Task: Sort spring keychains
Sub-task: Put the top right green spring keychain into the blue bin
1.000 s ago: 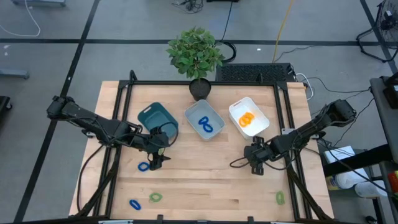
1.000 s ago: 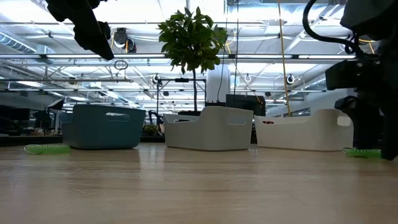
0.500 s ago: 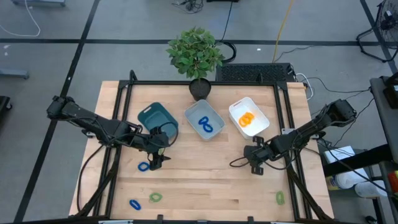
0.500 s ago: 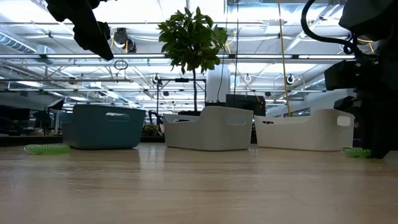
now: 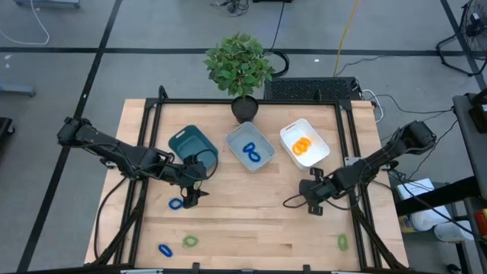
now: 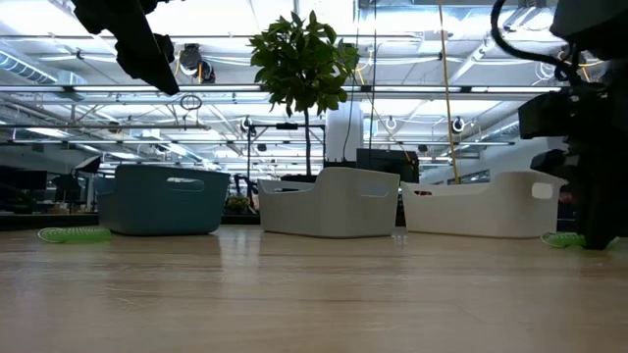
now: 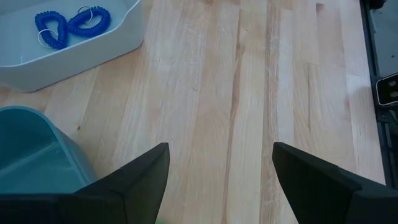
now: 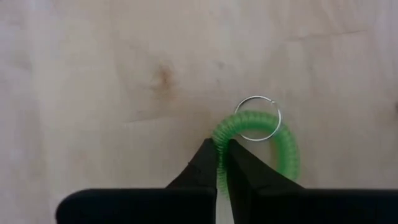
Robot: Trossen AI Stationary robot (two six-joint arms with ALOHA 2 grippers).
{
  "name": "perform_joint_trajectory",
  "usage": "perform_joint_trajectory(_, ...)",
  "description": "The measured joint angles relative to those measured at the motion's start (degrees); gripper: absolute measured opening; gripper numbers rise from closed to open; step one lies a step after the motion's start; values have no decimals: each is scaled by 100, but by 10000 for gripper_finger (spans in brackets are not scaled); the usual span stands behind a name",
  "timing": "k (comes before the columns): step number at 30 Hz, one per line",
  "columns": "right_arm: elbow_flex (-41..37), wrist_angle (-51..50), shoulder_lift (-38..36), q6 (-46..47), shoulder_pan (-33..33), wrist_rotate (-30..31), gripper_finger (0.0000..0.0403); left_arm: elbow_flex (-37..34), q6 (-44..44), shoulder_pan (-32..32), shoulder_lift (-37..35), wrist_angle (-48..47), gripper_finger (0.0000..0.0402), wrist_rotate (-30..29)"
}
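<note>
- Wooden table (image 5: 251, 221): pale planks inside a dark frame, workshop floor around it; a potted plant (image 5: 240, 67) stands at the far edge, clear of the work.
- Bins, three in a row beyond both sets of fingers: teal bin (image 5: 190, 144), grey-blue bin (image 5: 250, 148) holding blue spring keychains (image 7: 69, 25), white bin (image 5: 304, 141) holding orange spring keychains (image 5: 301, 145). One colour to a bin, so judged as sorting targets; the teal bin's contents cannot be made out.
- Left gripper (image 5: 194, 194): hangs just beside the teal bin, fingers (image 7: 130, 180) spread wide and empty. A sliver of green shows between them at the frame's cut-off edge; what it is cannot be told.
- Right gripper (image 5: 310, 199): low over bare wood short of the white bin, fingers (image 8: 208, 168) pinched tight on the coil of a green spring keychain (image 8: 273, 140), its metal ring (image 8: 258, 117) lying just past the tips. Held by the coil, judged ready for lifting.
- Loose on the table: blue spring keychain (image 5: 176, 203) just beside the left fingers; another blue one (image 5: 164, 249) and a green one (image 5: 189, 241) further toward the near edge; a third green one (image 5: 343, 242) well apart from the right fingers.
</note>
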Motion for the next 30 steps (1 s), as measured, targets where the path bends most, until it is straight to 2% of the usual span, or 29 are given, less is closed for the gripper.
perform_joint_trajectory(7,183,200,-277,-19,416,359,1,0,42,7,-2,8,294,-3)
perform_joint_trajectory(12,249,1050,-423,-435,643,446,0,0,231,9,-2,138,294,-29)
perform_joint_trajectory(19,249,2616,-509,-1530,703,454,0,-2,713,9,-2,708,294,-52)
perform_joint_trajectory(30,249,5025,-515,-3923,626,477,0,-2,1481,11,-2,1863,294,-96)
